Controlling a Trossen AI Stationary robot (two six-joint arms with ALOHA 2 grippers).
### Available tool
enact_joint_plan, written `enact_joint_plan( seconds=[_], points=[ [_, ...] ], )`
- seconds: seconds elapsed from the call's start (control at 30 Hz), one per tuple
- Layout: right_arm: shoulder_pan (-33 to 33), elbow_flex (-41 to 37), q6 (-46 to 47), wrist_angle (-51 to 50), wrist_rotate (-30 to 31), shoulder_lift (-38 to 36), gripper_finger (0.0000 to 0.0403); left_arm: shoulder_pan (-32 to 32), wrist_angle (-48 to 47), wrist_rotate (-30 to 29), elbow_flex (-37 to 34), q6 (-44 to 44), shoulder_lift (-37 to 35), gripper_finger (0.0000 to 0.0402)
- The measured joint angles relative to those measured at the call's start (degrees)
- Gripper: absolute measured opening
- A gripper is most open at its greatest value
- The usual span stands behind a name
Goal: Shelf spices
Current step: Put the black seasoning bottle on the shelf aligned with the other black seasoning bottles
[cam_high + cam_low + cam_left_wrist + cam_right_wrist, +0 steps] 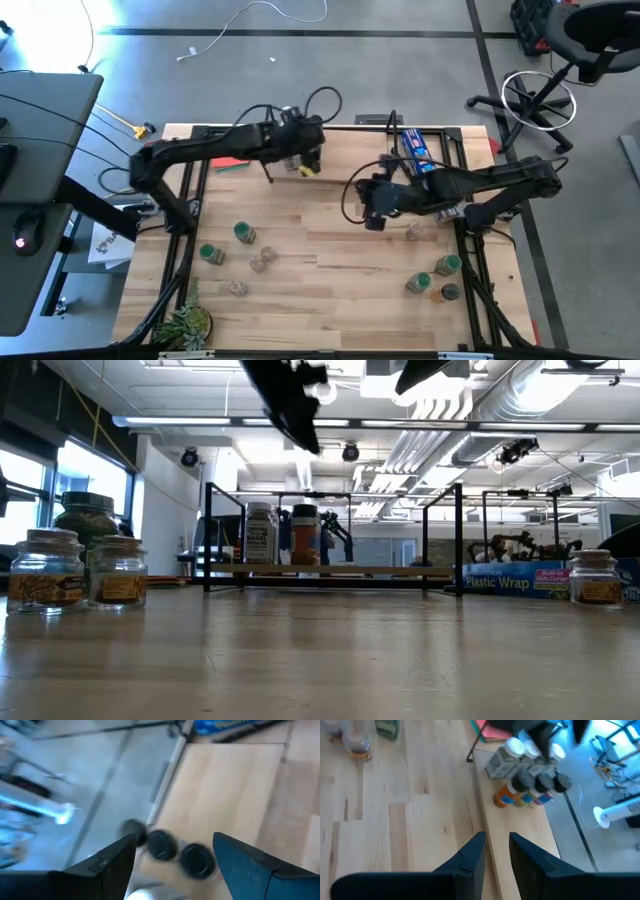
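So the left gripper (305,160) is up over the shelf (330,150) at the far edge of the table (330,270), right above the row of jars already standing on the board; its fingers (107,865) are spread wide with nothing between them, and from the left wrist view you look down past them at three black-lidded jars (162,845) lined up near the board's edge. From the right wrist view those same black-lidded jars (540,782) sit next to a bunch of white-lidded jars (512,750) at the left end of the shelf; in the low view you can make out a couple of them (262,535) standing upright on the wooden board inside the black wire frame.

The right gripper (375,210) hangs over the middle of the table, a bit toward the right side; its fingers (470,860) are nearly together with only a slim gap, and nothing's held in there.

Loose spices are still scattered about; a cluster with green lids and clear ones (240,250) toward the near left corner, another small group (435,280) near the near right corner, and one lone jar (413,232) just by the right arm. A blue plastic wrap box (420,150) lies at the right end of the shelf; a little plant (185,322) sits at the near left corner.
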Motion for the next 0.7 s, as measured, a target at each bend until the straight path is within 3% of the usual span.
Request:
enact_joint_plan(
  seconds=[0.07, 0.17, 0.33, 0.5, 0.7],
  points=[
    [-2.37, -2.63, -5.04, 6.61, -4.42, 0.79, 0.008, -2.93, -1.87, -5.63, 0.0, -1.45, -3.89, 0.0261],
    [-7.33, -11.33, -12.67, 23.25, -16.84, 1.26, 0.008, -8.37, -5.95, -12.38, 0.04, -6.36, -10.31, 0.0261],
    [-15.99, -24.56, -12.65, 54.1, -31.1, 2.54, 0.008, -16.71, -10.17, -16.36, -1.69, -16.77, -19.67, 0.0261],
    [-22.15, -25.06, -8.46, 60.83, -40.05, 9.35, 0.0067, -21.69, -11.16, -17.51, -4.4, -22.34, -25.04, 0.0262],
    [-24.46, -18.99, -9.67, 61.07, -40.73, 19.8, 0.0046, -24.12, -12.57, -21.37, -7.41, -24.78, -26.61, 0.0262]
  ],
)
